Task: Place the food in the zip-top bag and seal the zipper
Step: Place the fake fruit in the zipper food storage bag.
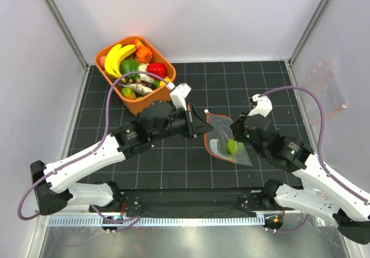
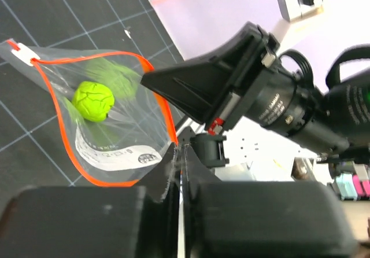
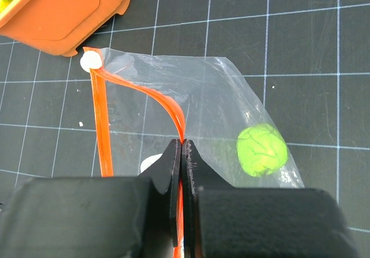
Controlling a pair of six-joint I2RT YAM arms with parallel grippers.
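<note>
The zip-top bag (image 1: pixel 222 125) is held up above the black grid mat between my arms, with its mouth held open. One lime-green food piece (image 1: pixel 234 147) sits inside it, seen also in the left wrist view (image 2: pixel 92 100) and the right wrist view (image 3: pixel 262 150). My left gripper (image 1: pixel 207 128) is shut on nothing, clear of the red-orange zipper (image 2: pixel 63 154). My right gripper (image 1: pixel 233 132) is shut on one zipper strip (image 3: pixel 167 104). The white tab (image 3: pixel 89 60) lies at the zipper's far end. More food (image 1: pixel 136 67) fills the tub.
The orange plastic tub (image 1: pixel 167 67) stands at the back left, close behind the left arm's wrist, and its corner shows in the right wrist view (image 3: pixel 63 9). White walls enclose the mat on three sides. Purple cables loop above both arms.
</note>
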